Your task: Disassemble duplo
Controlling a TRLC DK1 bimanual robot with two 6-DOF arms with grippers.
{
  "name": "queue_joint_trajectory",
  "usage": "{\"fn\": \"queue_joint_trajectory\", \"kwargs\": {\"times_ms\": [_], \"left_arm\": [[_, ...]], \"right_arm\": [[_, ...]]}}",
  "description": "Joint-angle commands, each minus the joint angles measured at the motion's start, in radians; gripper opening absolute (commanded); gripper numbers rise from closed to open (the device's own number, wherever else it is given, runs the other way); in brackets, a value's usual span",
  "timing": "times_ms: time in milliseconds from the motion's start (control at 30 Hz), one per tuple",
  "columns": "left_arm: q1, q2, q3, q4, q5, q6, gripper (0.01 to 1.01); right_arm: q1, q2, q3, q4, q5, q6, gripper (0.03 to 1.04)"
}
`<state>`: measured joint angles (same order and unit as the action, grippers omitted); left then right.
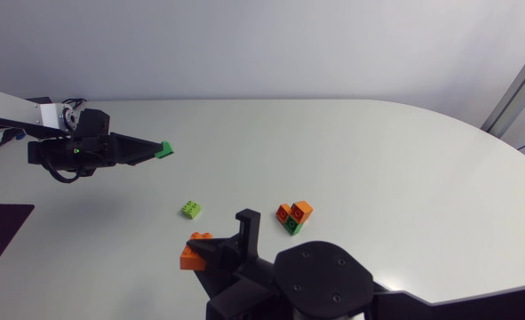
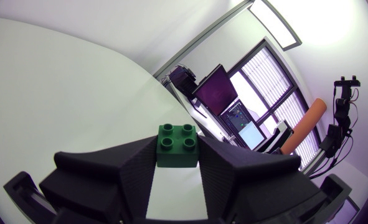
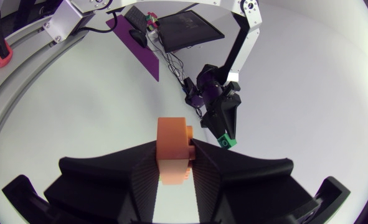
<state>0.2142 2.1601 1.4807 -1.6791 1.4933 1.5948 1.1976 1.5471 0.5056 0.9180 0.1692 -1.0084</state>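
- Left hand (image 1: 156, 152) is clamped on a green brick (image 2: 178, 146); right hand (image 3: 174, 150) is clamped on an orange brick (image 1: 189, 259).
- A mixed cluster (image 1: 294, 215) sits on the worktop (image 1: 377, 160), apparently joined, near a loose lime brick (image 1: 191, 210).
- Judgement: both held bricks need setting down next, then the cluster needs splitting.

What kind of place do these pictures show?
Probably a robotics lab bench: a plain white table, the left end effector gripping a green brick, the right end effector an orange brick, and loose bricks on the table.
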Motion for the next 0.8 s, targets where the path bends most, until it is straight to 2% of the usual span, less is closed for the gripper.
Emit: {"fn": "queue_joint_trajectory", "kwargs": {"times_ms": [0,167,367,600,767], "left_arm": [[-0.006,0.021,0.012,-0.294,0.081,-0.013,0.280],[-0.007,0.076,0.010,-0.294,0.081,-0.013,0.280],[-0.052,0.167,0.006,-0.294,0.081,0.022,0.280],[-0.073,0.122,0.012,-0.295,0.081,0.024,0.280],[-0.070,0.014,0.055,-0.295,0.061,-0.050,0.280]], "right_arm": [[-0.006,-0.015,-0.019,-0.002,0.013,-0.016,0.21],[-0.010,-0.013,-0.019,-0.002,0.019,-0.018,0.21],[-0.013,-0.013,-0.021,-0.002,0.021,-0.019,0.21],[-0.015,-0.013,-0.021,-0.001,0.021,-0.021,0.21],[-0.015,-0.012,-0.019,-0.001,0.021,-0.021,0.21]]}}
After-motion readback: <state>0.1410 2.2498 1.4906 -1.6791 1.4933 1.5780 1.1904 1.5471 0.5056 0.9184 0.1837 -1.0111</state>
